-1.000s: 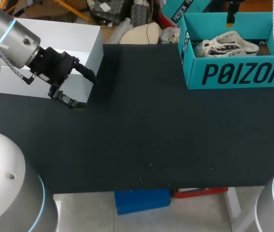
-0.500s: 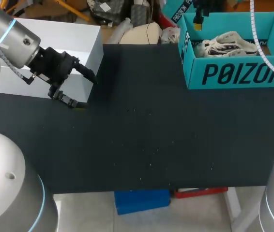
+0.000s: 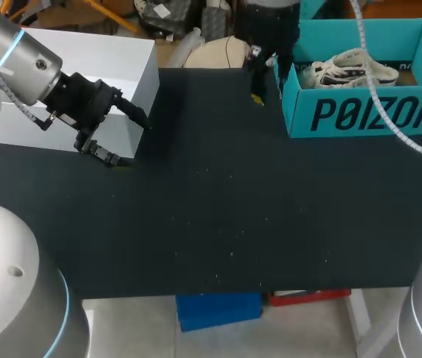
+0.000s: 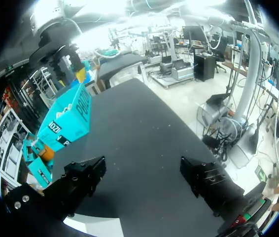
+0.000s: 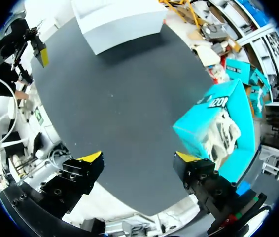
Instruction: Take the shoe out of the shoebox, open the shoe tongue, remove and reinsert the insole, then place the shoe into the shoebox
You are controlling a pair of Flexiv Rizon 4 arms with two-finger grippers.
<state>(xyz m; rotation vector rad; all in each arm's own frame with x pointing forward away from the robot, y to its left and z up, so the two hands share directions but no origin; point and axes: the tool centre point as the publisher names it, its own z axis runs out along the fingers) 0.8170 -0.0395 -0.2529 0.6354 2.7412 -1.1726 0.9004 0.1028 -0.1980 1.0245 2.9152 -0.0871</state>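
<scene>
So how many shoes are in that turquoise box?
1 that I can see: a white sneaker lying inside the turquoise shoebox, far right on the table. Another could be hidden behind its walls.

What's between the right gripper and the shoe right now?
Only the teal side wall of the shoebox: the right gripper hangs just outside it, and the shoe lies inside. The head view shows it best.

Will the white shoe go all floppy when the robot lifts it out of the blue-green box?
Probably only a little: the shoe looks like a soft sneaker, so its top may sag. Its laces will likely dangle. It probably feels light.
</scene>
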